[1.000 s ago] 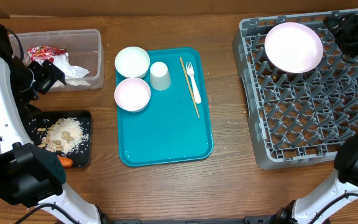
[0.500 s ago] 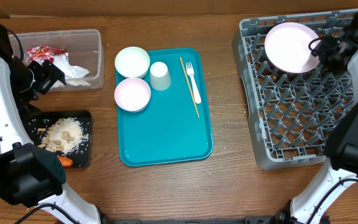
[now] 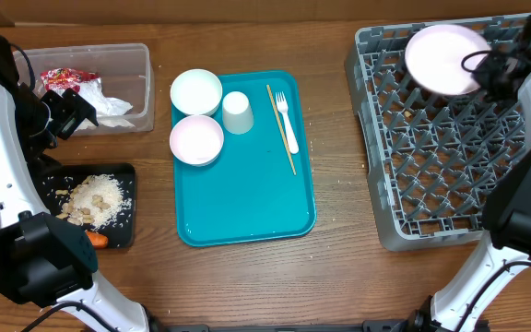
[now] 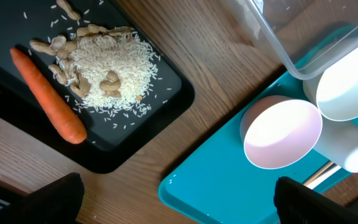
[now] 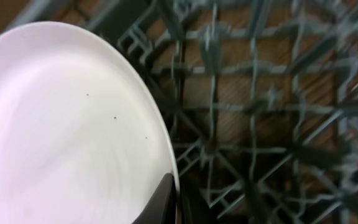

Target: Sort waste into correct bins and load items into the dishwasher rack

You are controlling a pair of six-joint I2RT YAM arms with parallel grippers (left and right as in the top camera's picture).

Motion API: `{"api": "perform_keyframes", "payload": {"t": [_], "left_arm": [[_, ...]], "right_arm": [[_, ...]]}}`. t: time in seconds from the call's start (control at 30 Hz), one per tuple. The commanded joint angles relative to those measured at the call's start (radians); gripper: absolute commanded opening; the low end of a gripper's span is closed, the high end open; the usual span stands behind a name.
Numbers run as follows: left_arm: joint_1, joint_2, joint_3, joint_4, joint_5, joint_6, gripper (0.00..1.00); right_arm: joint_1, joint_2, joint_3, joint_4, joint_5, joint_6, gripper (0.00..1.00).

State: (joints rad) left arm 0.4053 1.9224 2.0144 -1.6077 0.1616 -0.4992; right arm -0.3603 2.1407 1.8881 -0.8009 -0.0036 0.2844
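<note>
**With the plate at the rack's far corner: right pincer closed on its rim**

While my right pincer (image 3: pixel 489 72) hangs over the far right corner of the dishwasher rack (image 3: pixel 450 157), its jaws are closed tight on the rim of the pale pink plate (image 3: pixel 447 59). The right wrist view shows that edge running in beside one dark fingertip (image 5: pixel 164 200). The plate extends from the pincer toward the middle of the desk, over the rack's back rows. Its face looks slightly tipped. I cannot tell whether its lower edge sits between pegs.

I judge that the next move turns on this relation. The disc must stand on edge in a gap between peg rows, and the gaps lie directly beneath and in front of it. My right arm is the nearer one.

My left pincer (image 4: pixel 179 188) is spread fully and holds nothing. It hovers well apart from the rack, near the black tray (image 3: pixel 125 175) and the clear tub (image 3: pixel 141 55).

Materials:
- The plate is smooth, glossy and thin-rimmed.
- The rack is a grey plastic lattice of upright pegs.
- The carrot (image 4: pixel 47 94) is a tapered orange rod, lying beside loose, granular rice (image 4: pixel 114 74).
- Two round bowls (image 3: pixel 196 91), a cup (image 3: pixel 237 112), a thin stick (image 3: pixel 281 129) and a fork (image 3: pixel 287 122) wait on the teal tray (image 3: pixel 247 198).
</note>
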Motion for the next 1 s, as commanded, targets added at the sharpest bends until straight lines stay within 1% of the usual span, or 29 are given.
{"api": "perform_keyframes", "payload": {"t": [0.0,0.03,0.1,0.23,0.3,0.33,0.43,0.5,0.67,0.97], "left_arm": [[-0.007,-0.026,-0.003,-0.002,0.004,-0.014,1.00],[-0.007,-0.026,-0.003,-0.002,0.004,-0.014,1.00],[-0.007,-0.026,-0.003,-0.002,0.004,-0.014,1.00],[-0.007,-0.026,-0.003,-0.002,0.004,-0.014,1.00],[-0.007,-0.026,-0.003,-0.002,0.003,-0.014,1.00],[-0.007,-0.026,-0.003,-0.002,0.003,-0.014,1.00],[-0.007,-0.026,-0.003,-0.002,0.004,-0.014,1.00],[-0.007,-0.026,-0.003,-0.002,0.003,-0.014,1.00],[-0.007,-0.026,-0.003,-0.002,0.004,-0.014,1.00],[-0.007,-0.026,-0.003,-0.002,0.003,-0.014,1.00]], "right_arm": [[-0.015,-0.054,0.131,0.005,0.209,-0.163,0.04],[-0.015,-0.059,0.163,0.009,0.327,-0.223,0.04],[-0.015,-0.060,0.185,0.029,0.444,-0.285,0.04],[-0.018,-0.060,0.185,0.077,0.469,-0.478,0.04],[-0.018,-0.060,0.185,0.116,0.514,-0.551,0.04],[-0.016,-0.060,0.185,0.143,0.556,-0.619,0.04],[-0.017,-0.059,0.181,0.141,0.532,-0.630,0.04],[-0.017,-0.059,0.163,0.150,0.517,-0.675,0.04],[-0.002,-0.059,0.133,0.152,0.497,-0.697,0.04],[0.042,-0.059,0.132,0.130,0.497,-0.726,0.04]]}}
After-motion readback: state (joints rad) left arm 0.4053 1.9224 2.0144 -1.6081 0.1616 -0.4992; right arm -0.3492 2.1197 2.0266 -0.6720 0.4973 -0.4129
